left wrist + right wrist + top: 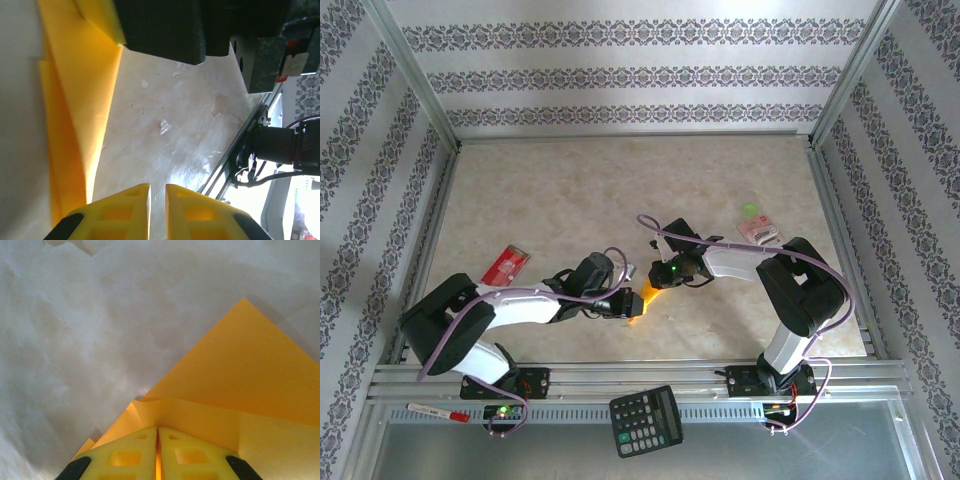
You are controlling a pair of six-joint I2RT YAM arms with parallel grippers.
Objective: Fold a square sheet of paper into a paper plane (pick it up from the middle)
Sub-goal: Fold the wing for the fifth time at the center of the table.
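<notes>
Top view: the paper lies mid-table between my left gripper and right gripper. Left wrist: fingers barely parted, empty, paper just beside. Right wrist: fingers pinched on the folded edge. Best to clamp firmly and crease straight.

A lab test cell: an aluminium frame holding patterned wallpaper panels encloses a marble-look table.
</notes>
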